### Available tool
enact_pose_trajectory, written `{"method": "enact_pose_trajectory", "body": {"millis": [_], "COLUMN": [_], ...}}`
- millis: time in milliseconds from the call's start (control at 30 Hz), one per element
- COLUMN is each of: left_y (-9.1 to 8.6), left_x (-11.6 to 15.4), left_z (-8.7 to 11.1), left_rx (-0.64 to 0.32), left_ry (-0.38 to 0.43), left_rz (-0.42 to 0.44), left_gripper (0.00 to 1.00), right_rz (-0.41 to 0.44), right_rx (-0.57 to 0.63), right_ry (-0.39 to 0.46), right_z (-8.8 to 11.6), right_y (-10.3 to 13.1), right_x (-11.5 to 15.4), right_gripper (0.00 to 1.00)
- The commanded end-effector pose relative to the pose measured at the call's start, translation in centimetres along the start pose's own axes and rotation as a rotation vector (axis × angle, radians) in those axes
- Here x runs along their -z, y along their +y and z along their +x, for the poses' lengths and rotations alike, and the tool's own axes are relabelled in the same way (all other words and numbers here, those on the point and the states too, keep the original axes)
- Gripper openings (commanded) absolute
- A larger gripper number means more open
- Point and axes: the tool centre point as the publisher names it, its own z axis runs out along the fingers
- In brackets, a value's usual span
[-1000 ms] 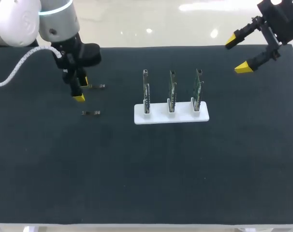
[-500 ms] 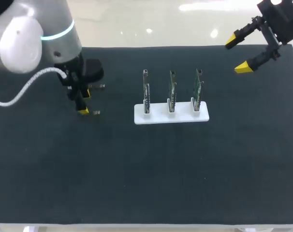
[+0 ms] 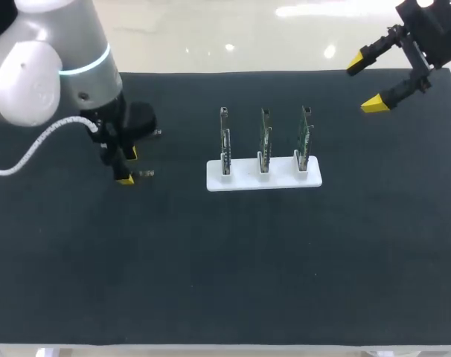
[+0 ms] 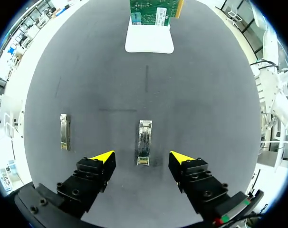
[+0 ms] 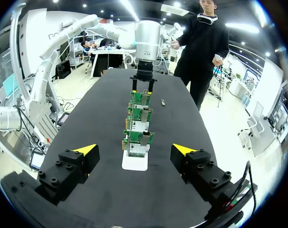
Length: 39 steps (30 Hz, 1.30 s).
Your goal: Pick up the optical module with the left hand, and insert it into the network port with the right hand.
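Our left gripper [image 3: 127, 166] sits low over the black table [image 3: 210, 282] in the left part of the head view, at the end of the arm that enters from the upper left corner. Its fingers are spread wide and hold nothing. In the left wrist view the left gripper [image 4: 143, 156] has the optical module [image 4: 144, 143] lying flat on the table between its two yellow tips. There is a clear gap to each finger, so neither one touches it. The module's long axis points straight ahead of the gripper, and its near end is about level with the tips. In the head view the same optical module [image 3: 146, 173] shows just right of the lower fingertip.

A second module [image 4: 64, 131] lies outside one finger, parallel to the first and well apart from it. In the head view this second module [image 3: 157, 133] lies above the first.

Ahead of the left gripper, in the middle of the head view, a white stand [image 3: 263, 178] holds three circuit boards [image 3: 265, 141] upright in a row.

Our right gripper [image 3: 365, 84] hangs above the table at the upper right corner of the head view. Its fingers are also spread wide, with nothing between them. In its own wrist view the right gripper [image 5: 134, 151] looks along the row of boards, well back from the stand.
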Motion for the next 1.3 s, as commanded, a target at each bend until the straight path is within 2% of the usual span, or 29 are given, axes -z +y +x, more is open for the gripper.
{"method": "enact_pose_trajectory", "body": {"millis": [33, 367, 533, 567, 600, 1067, 1133, 1167, 1200, 1233, 1300], "left_y": [0.1, 0.0, 0.0, 0.0, 0.0, 0.0, 0.0, 0.0, 0.0, -0.1, -0.1], "left_x": [-0.1, -0.5, -0.8, -0.9, -0.9, -1.2, -1.3, -1.3, -1.3, -1.3, -1.3], "left_z": [-0.1, -0.2, -0.2, -0.2, -0.2, 0.1, 0.2, 0.2, 0.3, 0.3, 0.4], "left_rx": [0.003, 0.006, 0.002, 0.001, 0.001, -0.003, -0.001, -0.001, -0.001, -0.001, -0.001], "left_ry": [0.003, 0.005, 0.005, 0.007, 0.007, 0.013, 0.016, 0.016, 0.016, 0.016, 0.017], "left_rz": [-0.007, -0.012, -0.019, -0.02, -0.021, -0.022, -0.023, -0.023, -0.023, -0.022, -0.022], "left_gripper": [1.0, 1.0, 0.89, 0.8, 0.76, 0.72, 0.67, 0.51, 0.41, 0.38, 0.25], "right_rz": [-0.001, -0.001, -0.001, -0.001, -0.001, -0.001, -0.001, -0.001, -0.001, -0.001, -0.001], "right_rx": [0.0, 0.0, 0.0, 0.0, 0.0, 0.0, 0.0, 0.0, 0.0, 0.0, 0.0], "right_ry": [0.0, 0.0, 0.0, 0.0, 0.0, 0.0, 0.0, 0.0, 0.0, 0.0, 0.0], "right_z": [0.0, 0.0, 0.0, 0.0, 0.0, 0.0, 0.0, 0.0, 0.0, 0.0, 0.0], "right_y": [0.0, 0.0, 0.0, 0.0, 0.0, 0.0, 0.0, 0.0, 0.0, 0.0, 0.0], "right_x": [0.0, 0.0, 0.0, 0.0, 0.0, 0.0, 0.0, 0.0, 0.0, 0.0, 0.0], "right_gripper": [1.0, 1.0, 1.0, 1.0, 1.0, 1.0, 1.0, 1.0, 1.0, 1.0, 1.0]}}
